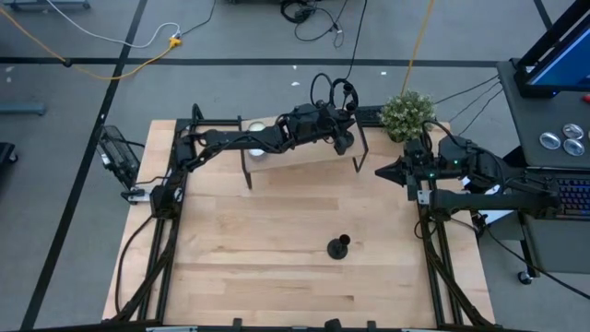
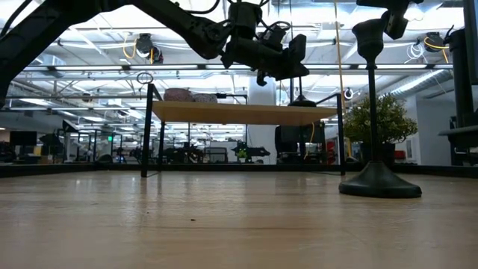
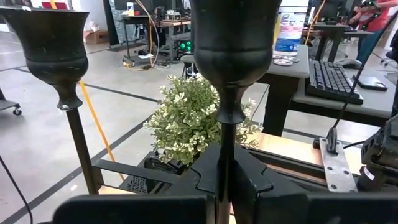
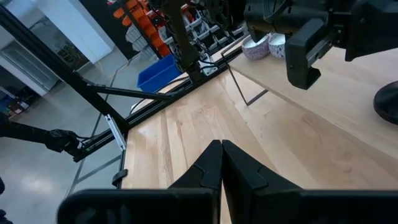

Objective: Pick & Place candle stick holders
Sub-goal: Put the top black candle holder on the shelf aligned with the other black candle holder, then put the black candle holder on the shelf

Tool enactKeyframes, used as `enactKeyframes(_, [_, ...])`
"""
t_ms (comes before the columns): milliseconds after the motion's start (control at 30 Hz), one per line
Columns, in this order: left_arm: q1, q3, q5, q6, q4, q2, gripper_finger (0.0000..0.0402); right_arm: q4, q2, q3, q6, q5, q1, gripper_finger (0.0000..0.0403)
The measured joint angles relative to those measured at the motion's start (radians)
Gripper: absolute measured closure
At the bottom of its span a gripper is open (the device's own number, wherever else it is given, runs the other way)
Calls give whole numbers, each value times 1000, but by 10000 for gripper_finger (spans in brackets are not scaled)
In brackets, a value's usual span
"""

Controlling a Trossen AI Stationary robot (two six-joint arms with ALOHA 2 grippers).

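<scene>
My left gripper (image 1: 343, 140) reaches over a small raised wooden shelf (image 1: 304, 159) at the table's far middle. It is shut on a black candle stick holder (image 3: 233, 37), which has a cup on a thin upright stem. A second holder (image 3: 46, 43) stands beside it in the left wrist view. A third holder (image 1: 339, 247) stands by its round base on the table near the front; it also shows in the low view (image 2: 377, 179). My right gripper (image 1: 380, 172) is shut and empty, hovering at the table's right side. My left gripper pinches the holder's thin stem (image 3: 224, 134) between its two fingers, below the knob under the cup. The fingers come level, pointing toward the table's right side, and lie across the stem. The holder stands upright. Its base shows below the fingers.
The shelf stands on thin black legs (image 2: 146, 131) with open space beneath. White bowls (image 4: 261, 45) sit on its left part, and a black round base (image 4: 388, 102) rests on its top. A potted plant (image 1: 407, 112) stands at the far right corner.
</scene>
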Motion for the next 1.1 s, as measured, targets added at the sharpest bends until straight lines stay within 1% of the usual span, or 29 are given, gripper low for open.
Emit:
enactKeyframes(67, [0,0,-4,-1,0,0,380,1,0,0,0,0,0,403])
enactKeyframes(167, [-1,0,-26,-1,1,0,364,1,0,0,0,0,0,403])
enactKeyframes(433, [-1,0,-34,-1,1,-2,304,0,0,0,0,-3,0,403])
enactKeyframes(867, [-2,0,-34,45,8,-2,205,0,0,0,0,-5,0,403])
enactKeyframes(1100, [-2,0,-35,48,-41,-2,157,0,0,0,0,-8,0,403])
